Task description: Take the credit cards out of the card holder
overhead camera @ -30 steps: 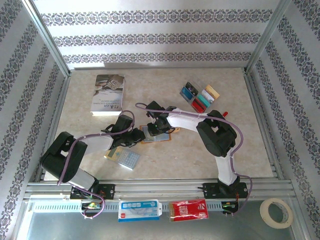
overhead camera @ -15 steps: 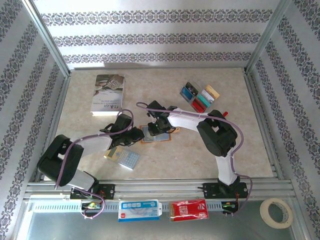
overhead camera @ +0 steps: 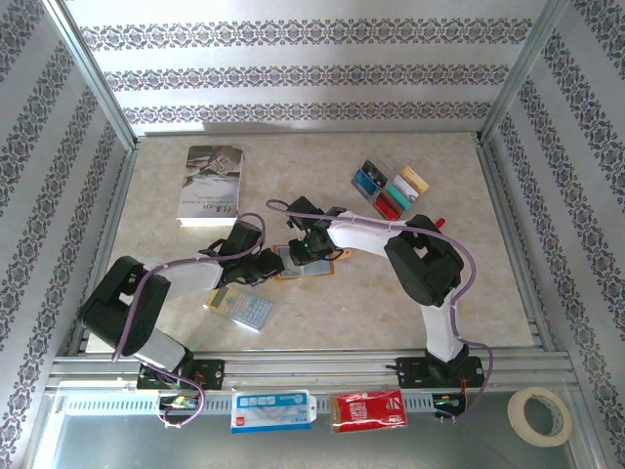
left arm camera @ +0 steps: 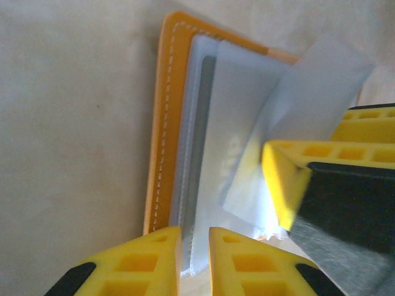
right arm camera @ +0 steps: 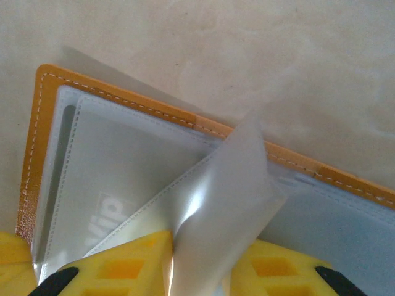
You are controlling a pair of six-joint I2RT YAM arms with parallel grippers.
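The card holder point(overhead camera: 319, 269) lies open at the middle of the table point(overhead camera: 371, 313), much of it hidden from above by both grippers; close up, its stitched orange edge frames pale pockets cut off by the frame; faint lettering shows through one pocket, though whether a card sits there is hard to tell; the right gripper point(right arm camera: 200, 265) pinches a clear sleeve point(right arm camera: 222, 197), lifted and curled off the holder; the left gripper point(left arm camera: 194, 265) stands nearly closed, the sleeves' edge running into its narrow gap, clamped or not I cannot tell; the credit cards point(overhead camera: 391, 189) lie close together, toward the back, right of centre; a calculator point(overhead camera: 242, 307) sits near the left gripper.
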